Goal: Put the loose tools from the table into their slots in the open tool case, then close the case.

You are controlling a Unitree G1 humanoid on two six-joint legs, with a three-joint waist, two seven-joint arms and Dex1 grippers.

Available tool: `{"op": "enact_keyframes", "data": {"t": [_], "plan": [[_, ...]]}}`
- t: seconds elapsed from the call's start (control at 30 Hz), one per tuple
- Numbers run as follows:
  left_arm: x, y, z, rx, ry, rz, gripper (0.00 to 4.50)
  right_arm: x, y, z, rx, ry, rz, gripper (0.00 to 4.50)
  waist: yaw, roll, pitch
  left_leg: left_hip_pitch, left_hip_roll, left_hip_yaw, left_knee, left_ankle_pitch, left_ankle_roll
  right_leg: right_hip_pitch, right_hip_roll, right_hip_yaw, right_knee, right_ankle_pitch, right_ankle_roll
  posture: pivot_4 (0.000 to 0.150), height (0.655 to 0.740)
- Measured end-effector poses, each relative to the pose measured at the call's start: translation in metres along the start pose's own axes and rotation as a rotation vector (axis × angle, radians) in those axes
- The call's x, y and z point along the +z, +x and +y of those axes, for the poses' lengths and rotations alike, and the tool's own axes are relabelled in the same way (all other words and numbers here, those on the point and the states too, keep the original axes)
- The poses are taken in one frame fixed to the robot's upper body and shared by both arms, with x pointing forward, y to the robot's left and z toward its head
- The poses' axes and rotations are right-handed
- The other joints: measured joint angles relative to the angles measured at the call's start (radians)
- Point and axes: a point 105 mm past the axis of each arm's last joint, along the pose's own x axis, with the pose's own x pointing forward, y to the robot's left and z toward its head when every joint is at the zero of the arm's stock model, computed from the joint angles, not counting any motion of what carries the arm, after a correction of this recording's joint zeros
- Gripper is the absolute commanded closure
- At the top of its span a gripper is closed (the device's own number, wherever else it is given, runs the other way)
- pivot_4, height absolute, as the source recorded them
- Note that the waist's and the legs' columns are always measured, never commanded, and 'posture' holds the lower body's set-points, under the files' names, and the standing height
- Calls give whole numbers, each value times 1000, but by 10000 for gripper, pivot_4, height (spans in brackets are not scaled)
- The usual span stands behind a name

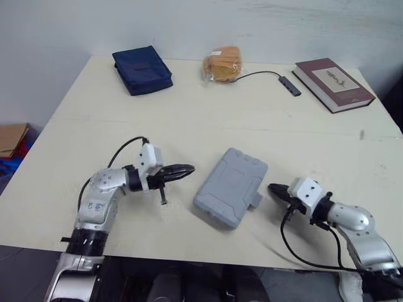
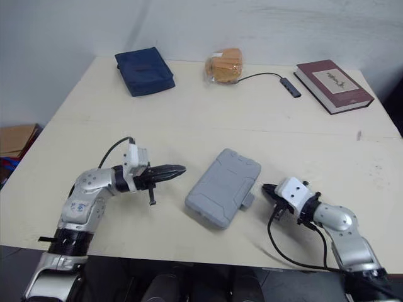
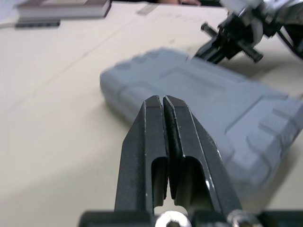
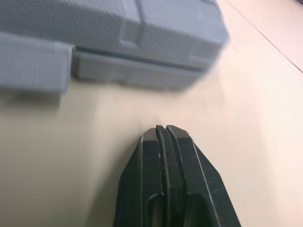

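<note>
The grey tool case (image 1: 230,186) lies flat and shut on the table between my two arms, with its latch tab (image 1: 255,200) sticking out on the right side. My left gripper (image 1: 189,169) hovers just left of the case, shut with nothing in it; its closed fingers (image 3: 163,123) point at the case lid (image 3: 199,94). My right gripper (image 1: 273,189) rests low on the table just right of the latch, also shut and empty. In the right wrist view the case edge (image 4: 142,66) and the latch tab (image 4: 33,66) lie ahead of the fingertips (image 4: 163,135).
Along the far edge of the table lie a dark blue pouch (image 1: 142,69), a bagged bread roll (image 1: 223,64), a small USB hub with cable (image 1: 289,85) and a maroon book (image 1: 333,83). A cardboard box (image 1: 11,138) sits on the floor to the left.
</note>
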Motion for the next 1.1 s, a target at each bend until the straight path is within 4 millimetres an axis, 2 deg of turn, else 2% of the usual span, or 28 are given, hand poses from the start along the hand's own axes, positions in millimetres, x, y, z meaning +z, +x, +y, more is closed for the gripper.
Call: {"op": "enact_keyframes", "data": {"t": [0.07,0.17,0.23,0.3,0.37,0.43,0.53,0.73,0.97,1.1], "plan": [[6,15,-4,-64,21,-4,44353,4,-6,4,-1,29,-15,45000,-10,1,0,1,0,2,0,0,0,0,3,1,0,0,0,1500,7400],[5,42,-12,-162,48,27,44353,19,-11,11,9,50,-72,45000,-20,1,0,2,2,3,0,0,0,0,8,3,-1,0,1,1500,7400],[-3,63,-15,-217,55,69,44353,33,-11,20,47,50,-110,45000,-17,1,0,2,3,3,0,0,0,-1,11,4,-1,0,0,1500,7400],[-20,80,-18,-256,62,160,44353,45,-9,29,88,41,-131,45000,-14,2,0,2,4,3,0,0,0,-1,13,4,-2,0,0,1500,7400],[-32,87,-20,-266,44,214,44353,50,-6,34,108,41,-136,45000,-14,1,0,1,5,3,0,0,0,-2,14,5,-2,-1,-1,1500,7400],[-30,95,-20,-284,65,238,44353,54,1,38,119,53,-135,45000,-10,2,0,1,5,3,0,0,0,-2,14,4,-2,-1,-1,1500,7400],[-33,95,-21,-298,53,271,44353,56,6,44,134,52,-135,45000,-10,2,-1,1,6,3,0,0,0,-2,13,4,-2,-1,-2,1500,7400],[-38,89,-21,-296,56,319,44353,50,16,57,180,15,-87,45000,-10,2,-3,2,6,3,0,0,0,-1,13,4,-1,-1,-2,1500,7400],[-39,87,-20,-277,43,326,44353,48,23,55,175,0,-80,45000,-12,0,-6,3,6,2,0,0,1,-1,13,4,0,-1,-2,1500,7400],[-41,85,-19,-271,27,346,44353,37,34,58,205,-12,-30,45000,-22,-3,-9,5,7,2,0,-1,2,0,13,4,2,-2,-4,1500,7400]]}}
